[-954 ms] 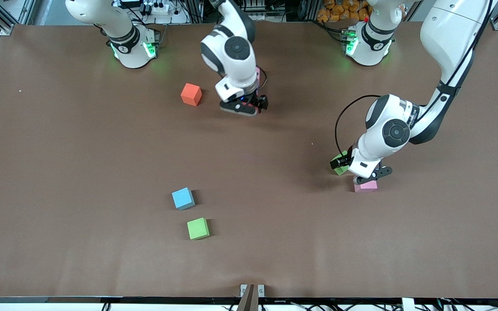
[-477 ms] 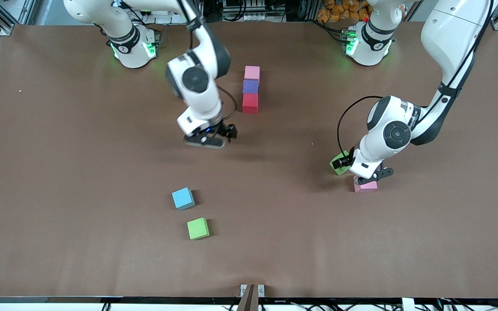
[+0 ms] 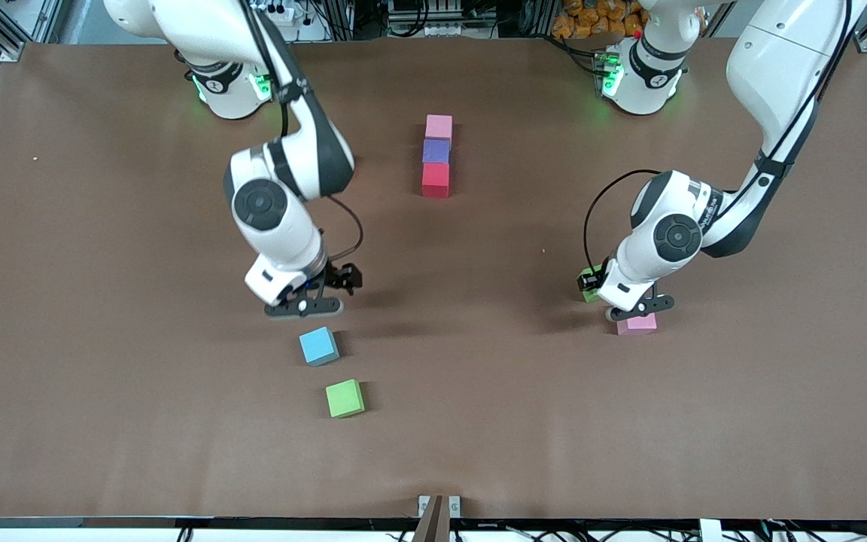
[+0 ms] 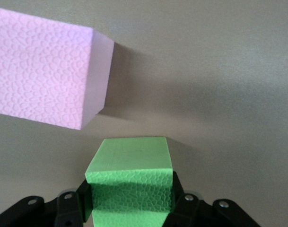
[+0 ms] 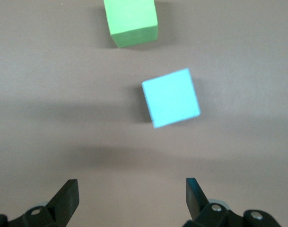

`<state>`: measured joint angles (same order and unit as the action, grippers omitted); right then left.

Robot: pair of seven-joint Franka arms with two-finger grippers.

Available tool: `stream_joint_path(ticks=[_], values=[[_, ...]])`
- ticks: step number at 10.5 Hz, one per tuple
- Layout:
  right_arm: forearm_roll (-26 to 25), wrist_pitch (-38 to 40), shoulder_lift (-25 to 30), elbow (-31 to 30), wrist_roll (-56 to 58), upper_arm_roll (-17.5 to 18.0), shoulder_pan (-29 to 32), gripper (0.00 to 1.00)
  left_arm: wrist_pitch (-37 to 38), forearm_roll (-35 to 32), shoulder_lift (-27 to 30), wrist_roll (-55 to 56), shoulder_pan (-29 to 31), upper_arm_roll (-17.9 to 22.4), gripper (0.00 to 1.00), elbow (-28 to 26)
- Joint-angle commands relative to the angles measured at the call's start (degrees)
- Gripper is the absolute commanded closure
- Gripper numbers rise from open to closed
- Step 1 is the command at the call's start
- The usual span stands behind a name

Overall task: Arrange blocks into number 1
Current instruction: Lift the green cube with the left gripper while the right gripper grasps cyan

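Left gripper (image 3: 605, 299) low over the table (image 3: 102, 376) toward the left arm's end, fingers pressed onto a green block (image 4: 129, 189), pinching it from two sides; in the front view only a small green corner (image 3: 588, 284) showing beside the wrist. Just beside this gripper, a pink block (image 3: 637, 324) resting on the table, close to the held green one and apart from it in the left wrist view (image 4: 44, 71).

Right gripper (image 3: 305, 306) hanging above the table, fingers spread wide and holding nothing, a little farther from the front camera than a blue block (image 3: 319, 346). In the right wrist view, blue block (image 5: 171, 97) lying ahead of the open fingertips, turned slightly, with a second green block (image 5: 131, 20) past it. Second green block (image 3: 345, 398) nearer to the front camera than the blue one, apart from it.

Near the middle of the table, toward the bases: a short line of three touching blocks, pink (image 3: 439, 126) farthest from the camera, then purple (image 3: 436, 151), then red (image 3: 436, 180) nearest.
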<state>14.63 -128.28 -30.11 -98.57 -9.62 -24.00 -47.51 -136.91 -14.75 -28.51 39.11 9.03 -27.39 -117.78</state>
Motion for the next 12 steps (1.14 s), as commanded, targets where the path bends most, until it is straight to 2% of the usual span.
stream_joint_path(ticks=[1,3,4,6,8,10,12], values=[[0.75,1.27,-5.99,7.93,7.76,5.95,7.84,0.00,0.68,-1.51,1.87,-0.62,-3.57,-0.81,1.00,0.36],[0.58,1.28,-9.95,11.64,11.53,12.37,15.05,0.00,2.95,-0.72,3.28,2.35,-9.26,-3.97,1.00,0.70],[0.58,1.19,-10.75,12.00,14.25,13.27,16.56,0.00,3.23,-0.63,3.81,5.07,-12.87,-4.07,1.00,0.88],[0.58,0.84,-12.24,12.18,15.95,13.37,16.32,0.00,3.32,2.16,3.47,7.99,-19.20,-4.16,1.00,2.36],[0.23,0.66,-12.69,12.18,16.47,13.28,16.14,0.00,3.32,8.31,2.15,8.52,-25.18,-3.98,1.00,5.44],[-0.04,-0.74,-13.56,12.18,20.23,13.28,16.22,0.00,3.32,10.53,0.92,8.61,-29.14,-3.72,1.00,7.12],[0.05,-3.47,-14.35,12.18,24.02,13.28,17.01,0.00,3.32,10.44,-1.88,11.14,-34.67,-0.66,1.00,10.35]])
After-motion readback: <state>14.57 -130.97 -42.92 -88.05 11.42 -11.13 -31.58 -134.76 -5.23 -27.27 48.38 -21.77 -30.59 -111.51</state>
